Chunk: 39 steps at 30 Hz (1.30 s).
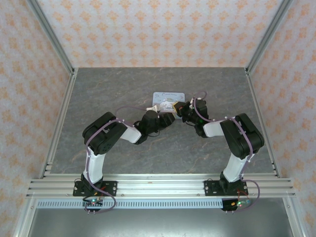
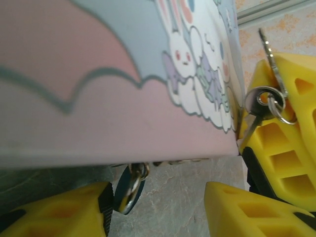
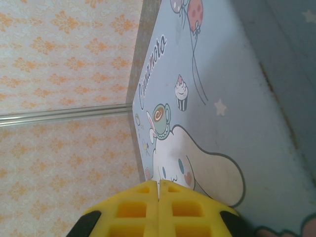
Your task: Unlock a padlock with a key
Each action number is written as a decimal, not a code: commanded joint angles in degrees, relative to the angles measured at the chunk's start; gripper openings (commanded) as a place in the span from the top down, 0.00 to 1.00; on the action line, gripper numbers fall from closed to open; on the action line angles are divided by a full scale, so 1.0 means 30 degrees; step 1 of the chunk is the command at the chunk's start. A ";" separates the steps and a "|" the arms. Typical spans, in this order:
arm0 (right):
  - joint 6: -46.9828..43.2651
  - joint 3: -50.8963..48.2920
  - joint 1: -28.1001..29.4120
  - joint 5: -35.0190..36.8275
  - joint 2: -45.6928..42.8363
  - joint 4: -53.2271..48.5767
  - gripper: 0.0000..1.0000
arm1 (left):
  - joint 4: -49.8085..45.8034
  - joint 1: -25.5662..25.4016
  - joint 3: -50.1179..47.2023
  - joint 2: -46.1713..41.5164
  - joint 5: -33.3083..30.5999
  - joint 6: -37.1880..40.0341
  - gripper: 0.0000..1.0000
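The padlock (image 2: 129,190) hangs under the lower edge of the cartoon tin (image 2: 98,74), just above the table (image 2: 197,170). It sits just beside one yellow finger of the left gripper (image 2: 160,200), whose jaws stand apart and grasp nothing. The right gripper (image 3: 158,186) is clenched on the key (image 2: 256,104), near the tin's corner.

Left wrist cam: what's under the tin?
The padlock, just below the tin, above grey table; its shackle's attachment is covered by the tin. Right gripper holds the key alongside.
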 commanded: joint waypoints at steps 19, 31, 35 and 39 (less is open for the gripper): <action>0.0256 -0.0406 -0.0091 0.0255 0.0222 0.0989 1.00 | -0.3343 -0.0892 0.0391 -0.0034 -0.3922 0.1199 0.48; 0.0324 -0.0491 -0.0078 0.0295 0.0234 0.1083 1.00 | -0.5110 -0.0906 0.1177 0.0276 -0.5276 0.1807 0.61; 0.0344 -0.0511 -0.0077 0.0281 0.0285 0.1195 1.00 | -0.5230 -0.0905 0.1338 0.0410 -0.5320 0.1805 0.65; 0.0388 -0.0490 -0.0069 0.0252 0.0374 0.1254 1.00 | -0.5337 -0.0903 0.1543 0.0463 -0.5364 0.1749 0.67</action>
